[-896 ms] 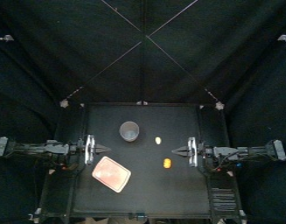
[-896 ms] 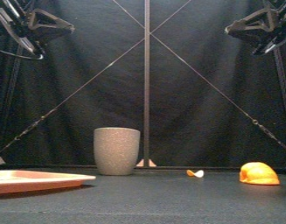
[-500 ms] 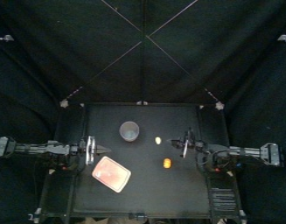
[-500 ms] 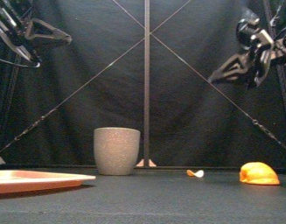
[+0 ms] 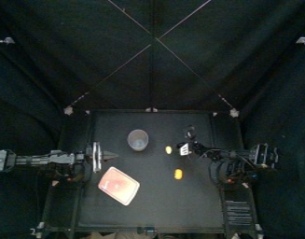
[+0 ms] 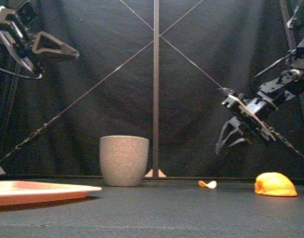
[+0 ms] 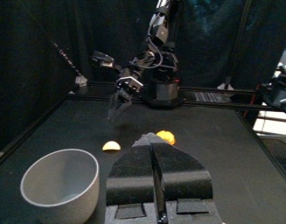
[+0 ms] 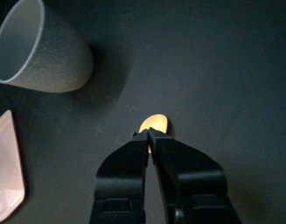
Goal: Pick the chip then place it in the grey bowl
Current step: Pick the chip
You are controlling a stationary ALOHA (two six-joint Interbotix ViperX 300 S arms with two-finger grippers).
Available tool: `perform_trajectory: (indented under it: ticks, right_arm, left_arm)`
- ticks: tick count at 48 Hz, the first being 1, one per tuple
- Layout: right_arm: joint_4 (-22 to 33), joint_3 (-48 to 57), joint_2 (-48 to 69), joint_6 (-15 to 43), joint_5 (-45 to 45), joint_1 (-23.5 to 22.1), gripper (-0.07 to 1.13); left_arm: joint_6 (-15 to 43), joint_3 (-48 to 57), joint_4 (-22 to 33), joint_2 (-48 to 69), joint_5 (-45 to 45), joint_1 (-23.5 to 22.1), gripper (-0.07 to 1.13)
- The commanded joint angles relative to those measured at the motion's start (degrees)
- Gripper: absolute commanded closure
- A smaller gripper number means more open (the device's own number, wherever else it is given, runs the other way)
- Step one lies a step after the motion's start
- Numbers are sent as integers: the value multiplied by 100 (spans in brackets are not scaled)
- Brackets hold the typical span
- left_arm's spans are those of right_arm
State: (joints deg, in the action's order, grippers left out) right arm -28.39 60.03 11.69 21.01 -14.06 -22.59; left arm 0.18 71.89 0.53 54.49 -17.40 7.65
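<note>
1. The right gripper (image 8: 149, 133) has its two jaws pressed together, with nothing between them. They need to part before it goes lower, just wide enough to straddle the chip.
2. The small yellow chip (image 8: 156, 123) lies flat on the table (image 5: 155, 210), just beyond and below the jaw tips, on the line the claw points along. The front view shows clear air between tips and table, so the step in hand looks like the approach to the pick.
3. The chip is thin and low. I judge it best to bring the opened tips right down to the table surface, one on each side, and close gently; a high or hard pinch could flick it away.
4. The right arm reaches in from its side, forearm sloping downward, wrist tilted so the claw aims down and inward.
5. An orange toy food (image 5: 178, 174) sits near, toward the table's front of the claw, apart from the chip; leave it alone.
6. The grey speckled cup (image 5: 140, 140) stands upright and empty farther past the chip.
7. The pink tray (image 5: 118, 186) lies beyond, toward the front.
8. Farthest, the left gripper (image 7: 156, 150) rests raised, jaws together.
</note>
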Motion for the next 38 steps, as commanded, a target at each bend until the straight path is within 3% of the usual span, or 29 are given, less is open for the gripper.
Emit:
perform_trajectory:
  ticks: [1,5,11,38]
  right_arm:
    - [88,-396,-334,483,290,9,26]
    - [299,-615,-615,826,554,-9,17]
    - [501,-888,-940,1081,835,-9,18]
    - [703,-1134,-1213,1107,1292,-176,18]
  left_arm:
    - [9,-62,-9,-26,-53,105,96]
    - [9,-44,-9,-26,-53,158,96]
    - [18,0,-18,-26,-53,211,96]
    - [9,44,0,-18,-53,220,96]
